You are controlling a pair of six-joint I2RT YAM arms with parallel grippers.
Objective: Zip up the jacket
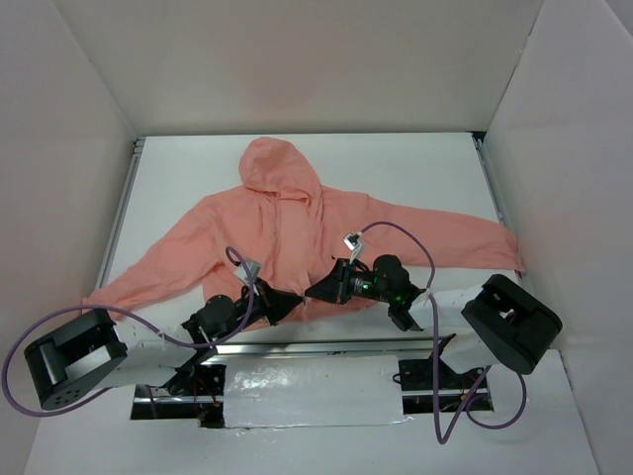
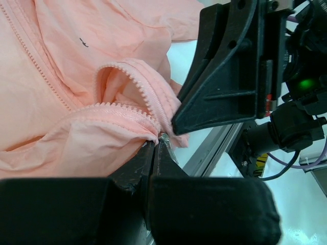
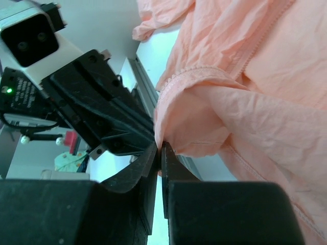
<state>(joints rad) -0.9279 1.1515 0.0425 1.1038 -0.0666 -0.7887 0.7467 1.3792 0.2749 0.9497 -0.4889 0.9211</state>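
The salmon-pink jacket (image 1: 297,228) lies flat on the white table, hood at the far end and sleeves spread. Its zipper is open at the bottom, and the toothed edge (image 2: 138,81) curls up. My left gripper (image 1: 290,300) is at the hem's middle. The left wrist view shows this gripper (image 2: 156,142) shut on the hem at the zipper's lower end, with a small metal piece at the tips. My right gripper (image 1: 315,291) sits right beside it. The right wrist view has this gripper (image 3: 161,148) pinching the jacket's other front edge (image 3: 204,122) between nearly closed fingers.
A metal rail (image 1: 326,346) runs along the table's near edge just under both grippers. White walls enclose the table on three sides. Purple cables (image 1: 420,242) loop over the arms. Black arm housings stand at the near left (image 1: 74,356) and near right (image 1: 509,322).
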